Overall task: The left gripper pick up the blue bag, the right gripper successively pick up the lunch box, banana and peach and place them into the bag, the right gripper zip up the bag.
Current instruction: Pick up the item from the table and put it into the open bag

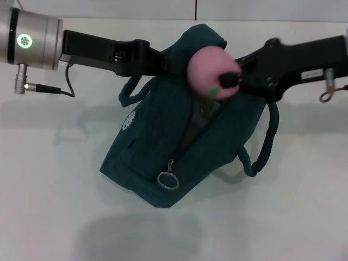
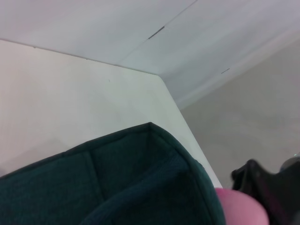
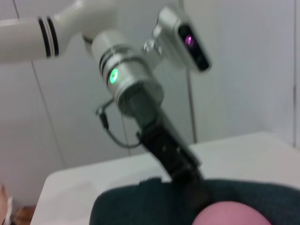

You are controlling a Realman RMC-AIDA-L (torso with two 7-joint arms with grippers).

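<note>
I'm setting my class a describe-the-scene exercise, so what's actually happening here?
The left gripper holds up the blue bag by its top edge, above the white table. The right gripper is shut on a pink peach, poised over the bag's open mouth. The zipper, with its ring pull, is still unzipped.

White table (image 1: 49,206) spans beneath both claws; pale wall panels (image 2: 93,28) behind; beige floor (image 2: 253,122) beyond table edge.
</note>
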